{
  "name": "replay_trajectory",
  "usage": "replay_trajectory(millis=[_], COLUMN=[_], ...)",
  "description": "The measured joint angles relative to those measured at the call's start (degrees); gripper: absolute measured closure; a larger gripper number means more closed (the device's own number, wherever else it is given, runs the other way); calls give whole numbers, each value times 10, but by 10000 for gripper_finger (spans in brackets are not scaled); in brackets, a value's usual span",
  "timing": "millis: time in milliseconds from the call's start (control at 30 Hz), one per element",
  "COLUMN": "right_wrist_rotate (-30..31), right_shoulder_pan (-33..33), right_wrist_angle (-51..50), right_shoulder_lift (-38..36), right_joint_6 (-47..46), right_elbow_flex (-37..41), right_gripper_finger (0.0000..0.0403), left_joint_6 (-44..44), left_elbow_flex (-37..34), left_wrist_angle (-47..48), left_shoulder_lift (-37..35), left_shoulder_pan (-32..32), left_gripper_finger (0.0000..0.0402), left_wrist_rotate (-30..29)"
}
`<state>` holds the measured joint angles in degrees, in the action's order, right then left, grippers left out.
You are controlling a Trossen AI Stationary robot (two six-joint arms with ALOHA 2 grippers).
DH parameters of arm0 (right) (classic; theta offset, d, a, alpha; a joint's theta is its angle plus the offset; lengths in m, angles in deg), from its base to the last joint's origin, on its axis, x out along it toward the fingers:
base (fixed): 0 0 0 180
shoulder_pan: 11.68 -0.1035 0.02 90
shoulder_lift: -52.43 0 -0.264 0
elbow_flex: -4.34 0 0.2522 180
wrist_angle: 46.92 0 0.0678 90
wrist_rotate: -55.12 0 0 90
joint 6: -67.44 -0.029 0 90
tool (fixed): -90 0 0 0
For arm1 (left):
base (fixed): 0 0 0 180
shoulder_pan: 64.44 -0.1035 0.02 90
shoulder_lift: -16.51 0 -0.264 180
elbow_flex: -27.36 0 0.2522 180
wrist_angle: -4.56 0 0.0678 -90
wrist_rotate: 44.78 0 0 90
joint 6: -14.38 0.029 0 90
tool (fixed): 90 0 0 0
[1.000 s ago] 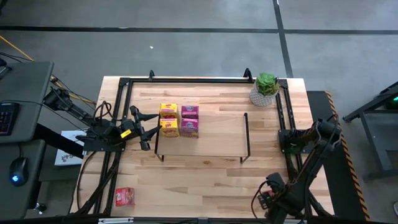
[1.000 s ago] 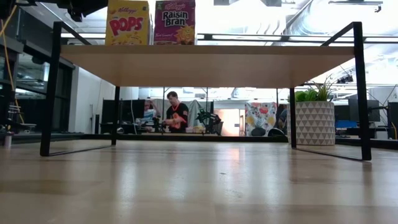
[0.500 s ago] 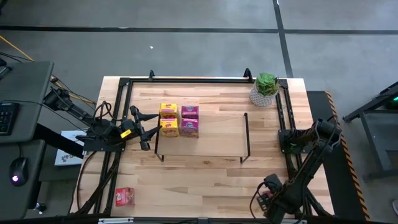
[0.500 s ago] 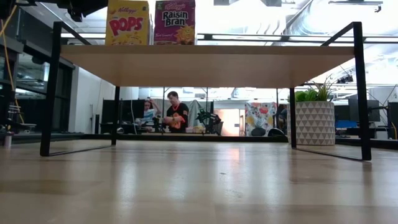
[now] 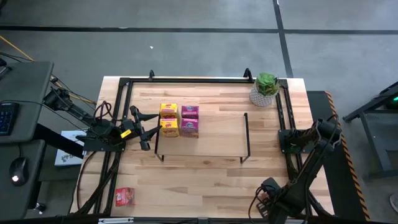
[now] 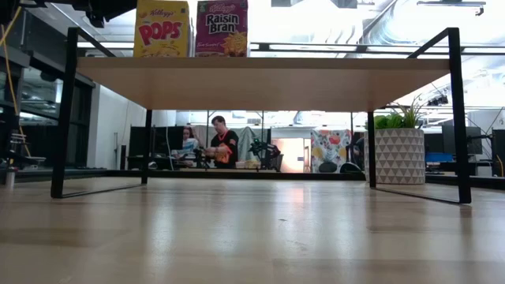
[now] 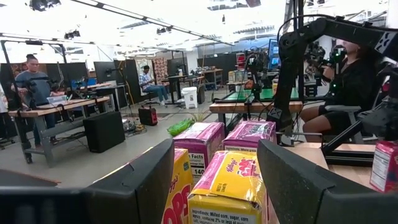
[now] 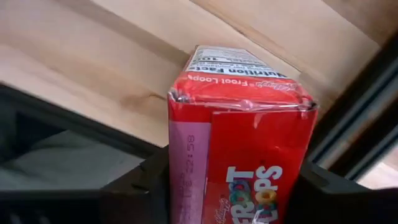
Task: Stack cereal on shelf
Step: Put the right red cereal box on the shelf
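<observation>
The shelf (image 5: 214, 134) stands mid-table on its wire legs. Two yellow cereal boxes (image 5: 169, 119) and two magenta ones (image 5: 190, 121) sit on the left end of its top; the low view shows a yellow box (image 6: 162, 28) and a magenta box (image 6: 222, 28). Another red box (image 5: 124, 196) lies on the table at the near left corner. My left gripper (image 5: 149, 130) hovers open just left of the shelf, facing the yellow boxes (image 7: 227, 180). My right gripper (image 5: 264, 202) is low at the near right, shut on a red box (image 8: 242, 143). My right gripper pinches the red cereal box between its two fingers (image 8: 146, 180), one on each of two opposite side faces (image 8: 186, 162). The box's end with the nutrition panel points away from the wrist. Whether the box rests on the table does not show.
A potted green plant (image 5: 265, 89) stands at the far right corner, also in the low view (image 6: 398, 154). A black frame (image 5: 186, 79) runs along the table's edges. Bare wood lies between the shelf and the near edge (image 5: 205, 186). People sit in the room behind.
My right arm has drifted slightly toward the table's near edge, its gripper closing on the red box. The left arm and the boxes on the shelf have kept still.
</observation>
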<state>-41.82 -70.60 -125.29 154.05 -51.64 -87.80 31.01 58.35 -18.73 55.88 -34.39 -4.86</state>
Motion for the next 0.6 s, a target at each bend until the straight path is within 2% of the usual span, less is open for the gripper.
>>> replay_trajectory(millis=[133, 267, 433, 600], right_wrist_rotate=[15, 56, 182, 335], right_shoulder_pan=[3, 7, 22, 61], right_wrist_angle=[-4, -3, 5, 5], right_shoulder_lift=[0, 0, 0, 0], right_joint_6=[23, 81, 219, 463], right_elbow_flex=[-22, -62, -158, -297], right_gripper_finger=[239, 256, 260, 260], left_joint_6=[0, 0, 0, 0], left_elbow_flex=[0, 0, 0, 0], left_wrist_angle=[0, 0, 0, 0], left_shoulder_lift=[0, 0, 0, 0], left_shoulder_pan=[0, 0, 0, 0], left_gripper_finger=[181, 181, 181, 181], left_wrist_rotate=[0, 0, 0, 0])
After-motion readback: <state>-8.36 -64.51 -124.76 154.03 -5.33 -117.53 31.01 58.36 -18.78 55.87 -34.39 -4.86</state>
